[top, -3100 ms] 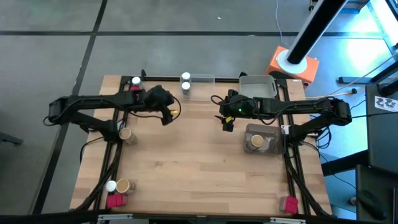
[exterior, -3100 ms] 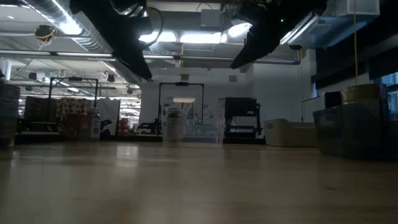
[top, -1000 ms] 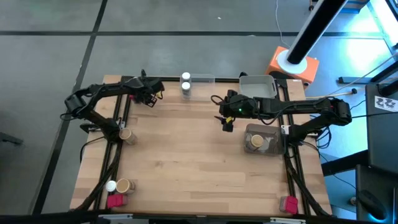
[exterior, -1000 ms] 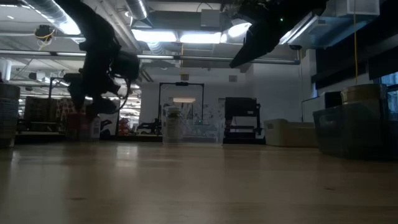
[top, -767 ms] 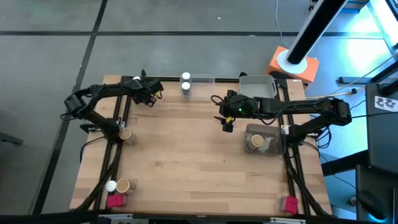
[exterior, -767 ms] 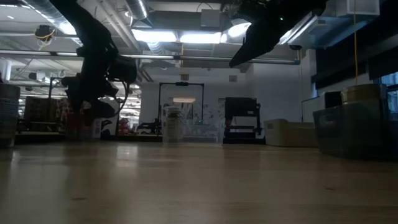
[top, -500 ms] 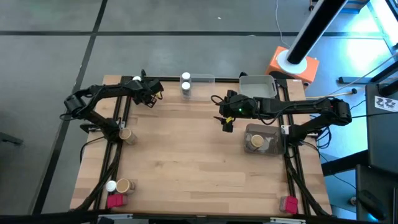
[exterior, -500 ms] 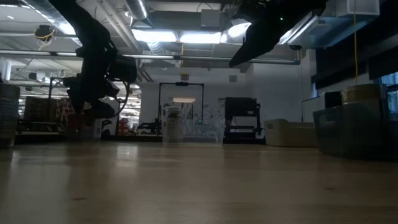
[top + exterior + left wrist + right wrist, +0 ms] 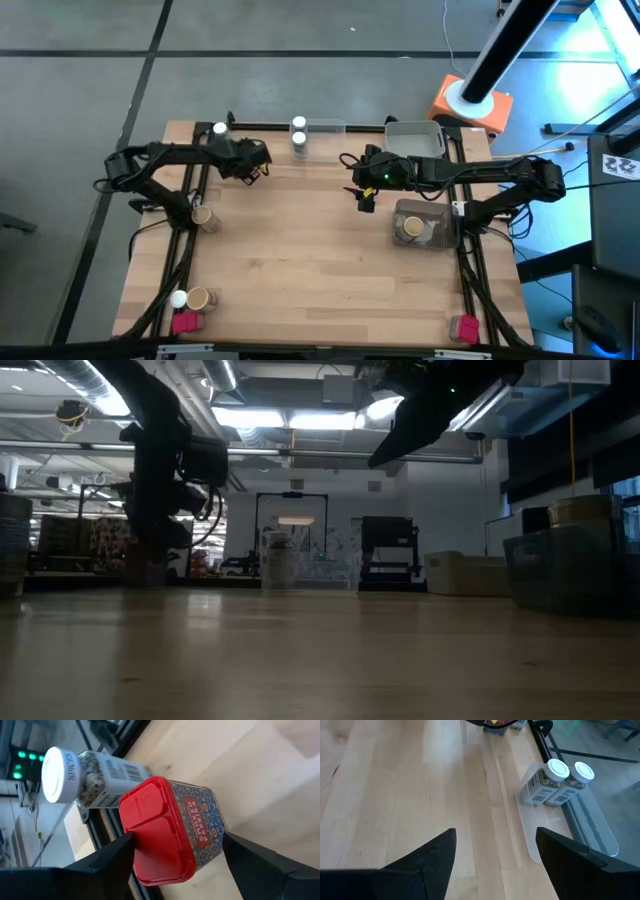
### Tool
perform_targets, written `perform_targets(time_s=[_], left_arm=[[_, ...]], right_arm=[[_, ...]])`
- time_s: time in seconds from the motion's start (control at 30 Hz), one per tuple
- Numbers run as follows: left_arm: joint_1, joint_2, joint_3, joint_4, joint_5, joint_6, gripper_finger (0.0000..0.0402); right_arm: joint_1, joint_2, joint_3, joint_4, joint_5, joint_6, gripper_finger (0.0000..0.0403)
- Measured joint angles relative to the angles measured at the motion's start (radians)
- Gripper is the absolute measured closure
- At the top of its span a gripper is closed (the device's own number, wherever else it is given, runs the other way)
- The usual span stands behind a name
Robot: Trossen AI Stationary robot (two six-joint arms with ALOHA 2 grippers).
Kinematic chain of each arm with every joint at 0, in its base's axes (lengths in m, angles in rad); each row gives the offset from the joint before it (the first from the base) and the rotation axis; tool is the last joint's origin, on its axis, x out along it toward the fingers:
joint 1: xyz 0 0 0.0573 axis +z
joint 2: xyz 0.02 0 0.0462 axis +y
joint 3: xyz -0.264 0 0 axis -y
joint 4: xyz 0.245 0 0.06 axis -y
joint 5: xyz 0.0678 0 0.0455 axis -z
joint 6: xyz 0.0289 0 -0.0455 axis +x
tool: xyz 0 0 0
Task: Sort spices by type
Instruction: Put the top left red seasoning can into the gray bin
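My left gripper (image 9: 252,162) (image 9: 177,837) is near the table's far left corner, open around a red-lidded boxy spice packet (image 9: 197,817). A white-lidded clear jar (image 9: 219,129) (image 9: 75,777) stands just beyond it, at the corner. In the high view the gripper hides the packet. My right gripper (image 9: 365,197) (image 9: 496,831) hangs open over the table's far middle and holds nothing. Two white-lidded jars (image 9: 298,134) (image 9: 555,782) stand in a clear tray (image 9: 325,127) at the far edge. A tan jar (image 9: 410,228) sits in a tray (image 9: 437,222) on the right. My left gripper has the red packet between its two open fingers, at its lid end (image 9: 142,837). One finger (image 9: 115,855) is by the red lid's side, the other (image 9: 250,862) by the opposite printed side. Whether the packet's bottom is on the table cannot be told.
A tan jar (image 9: 203,216) stands by the left edge. A white-lidded jar (image 9: 178,298), a tan jar (image 9: 198,298) and a red packet (image 9: 185,322) cluster at the near left corner. Another red packet (image 9: 463,327) is near right. A grey tray (image 9: 415,138) sits far right.
My left gripper has moved a little toward the table's left and far edges, closer to the white-lidded jar at the far left corner, which now shows in full. The right arm has kept still.
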Motion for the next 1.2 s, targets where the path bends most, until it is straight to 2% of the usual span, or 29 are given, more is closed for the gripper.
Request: perform_targets(time_s=[0.4,0.63,0.9,1.2], left_arm=[[-0.201,-0.080,0.000,0.006,0.110,-0.098,0.0123],[-0.304,-0.088,0.000,0.004,0.127,-0.158,0.0123],[-0.374,-0.111,0.058,-0.009,0.178,-0.185,0.0123],[-0.377,-0.233,0.084,-0.019,0.112,-0.239,0.0123]], right_arm=[[0.000,0.000,0.000,-0.001,0.001,0.000,0.0128],[0.000,0.000,0.000,-0.001,0.001,0.000,0.0128],[0.000,0.000,0.000,-0.001,0.001,0.000,0.0128],[0.000,0.000,0.000,-0.001,0.000,0.000,0.0128]])
